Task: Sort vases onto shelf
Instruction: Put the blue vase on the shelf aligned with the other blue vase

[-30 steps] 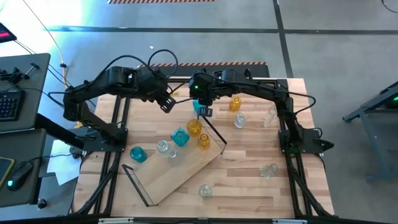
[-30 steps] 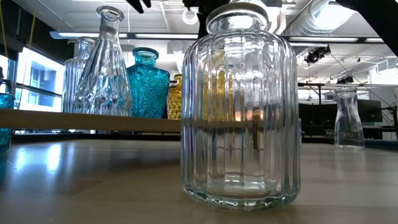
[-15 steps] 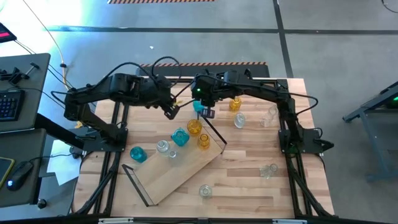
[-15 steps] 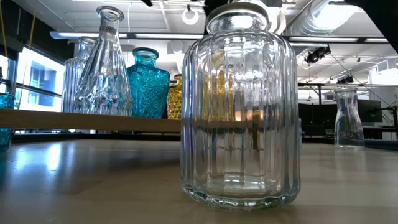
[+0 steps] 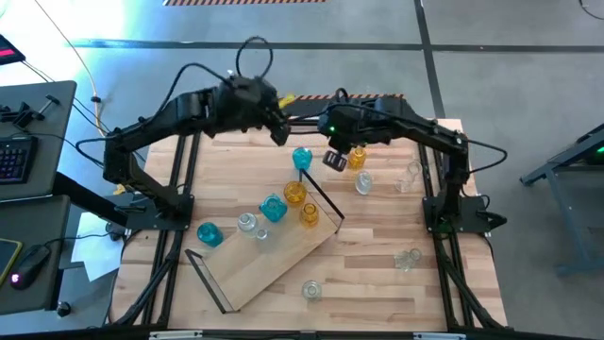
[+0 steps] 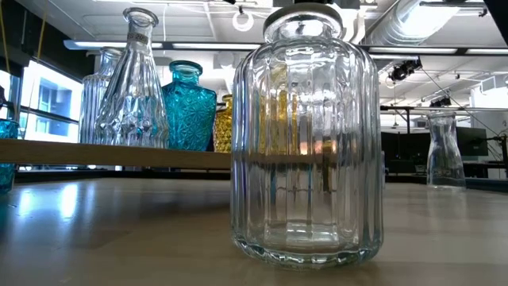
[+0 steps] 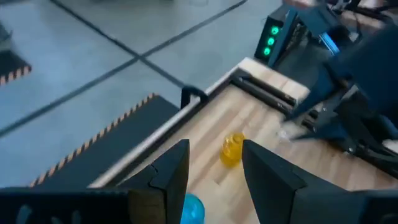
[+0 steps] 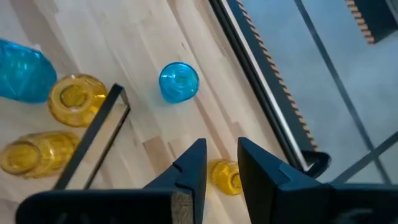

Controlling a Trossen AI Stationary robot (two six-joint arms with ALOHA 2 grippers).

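The light-wood shelf (image 5: 274, 260) lies slantwise on the table, with a black wire frame at each end. On it stand a teal vase (image 5: 273, 209), two amber vases (image 5: 295, 193) and two clear ones (image 5: 247, 223). Another teal vase (image 5: 301, 158) stands by itself on the table past the shelf's far end. My left gripper (image 5: 281, 132) hovers open on that vase's far left. My right gripper (image 5: 335, 159) hovers open to its right, over an amber vase (image 8: 225, 176). In the left wrist view the teal vase (image 7: 193, 208) and the amber vase (image 7: 232, 149) show beyond the fingers.
Loose vases stand on the table: teal (image 5: 209, 233) left of the shelf, clear ones (image 5: 363, 183) (image 5: 409, 175) (image 5: 408, 257) on the right, and a ribbed clear one (image 5: 310, 290) near the front edge, which fills the low view (image 6: 305, 135). The arms' black frames line both table sides.
My right gripper has drawn away from the teal vase toward the table's right, leaving the vase standing on the table. My left gripper has moved toward the far edge and to the right, ending beside that vase.
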